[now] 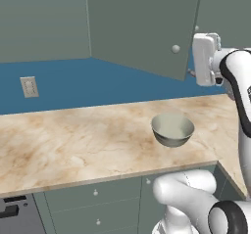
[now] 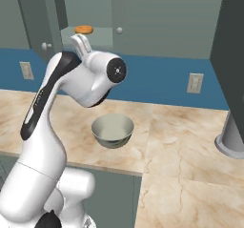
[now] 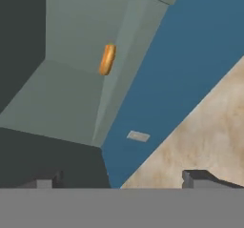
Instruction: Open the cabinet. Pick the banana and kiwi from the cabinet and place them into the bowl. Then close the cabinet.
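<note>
Cabinet [image 2: 90,12] door swung open – gives access to banana [image 2: 84,29] lying on pale shelf inside. Gripper [image 3: 124,177] spread wide, empty, raised near shelf, aimed at fruit. Bowl [image 1: 172,129] waits on counter [image 1: 73,140] below – short drop. Kiwi not discernible.

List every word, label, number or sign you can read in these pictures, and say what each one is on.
None: no readable text anywhere. The cabinet, bowl, banana, counter, blue wall and wall outlets carry no writing. The open gripper bears no marking either.
</note>
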Controlling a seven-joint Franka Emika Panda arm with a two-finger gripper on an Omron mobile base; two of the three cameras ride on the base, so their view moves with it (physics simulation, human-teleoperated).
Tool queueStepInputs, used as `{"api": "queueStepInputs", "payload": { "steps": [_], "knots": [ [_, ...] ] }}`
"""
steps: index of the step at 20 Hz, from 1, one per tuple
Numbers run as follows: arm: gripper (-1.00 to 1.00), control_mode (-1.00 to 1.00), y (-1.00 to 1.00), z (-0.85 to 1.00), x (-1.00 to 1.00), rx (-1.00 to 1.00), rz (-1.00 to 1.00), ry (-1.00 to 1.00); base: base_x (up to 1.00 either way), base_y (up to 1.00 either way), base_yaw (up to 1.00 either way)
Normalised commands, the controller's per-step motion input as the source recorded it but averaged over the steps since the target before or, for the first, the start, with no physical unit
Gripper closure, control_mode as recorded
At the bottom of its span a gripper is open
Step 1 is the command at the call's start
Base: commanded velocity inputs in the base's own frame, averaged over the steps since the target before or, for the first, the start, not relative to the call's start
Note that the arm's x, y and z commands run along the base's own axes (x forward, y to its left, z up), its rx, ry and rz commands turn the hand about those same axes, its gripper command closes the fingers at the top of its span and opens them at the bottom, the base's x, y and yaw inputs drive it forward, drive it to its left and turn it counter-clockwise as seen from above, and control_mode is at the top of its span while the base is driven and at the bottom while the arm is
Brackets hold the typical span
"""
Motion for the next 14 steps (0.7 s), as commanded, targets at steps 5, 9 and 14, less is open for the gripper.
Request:
{"api": "queueStepInputs", "payload": {
  "steps": [5,9,14],
  "knots": [
    [-1.00,-1.00,0.44,0.00,0.03,0.01,0.26,0.18,0.00,0.00,0.00],
    [-1.00,-1.00,0.52,0.00,0.00,0.00,0.24,0.09,0.00,0.00,0.00],
    [-1.00,-1.00,0.82,0.00,-0.01,0.00,0.19,0.03,0.00,0.00,0.00]
  ]
}}
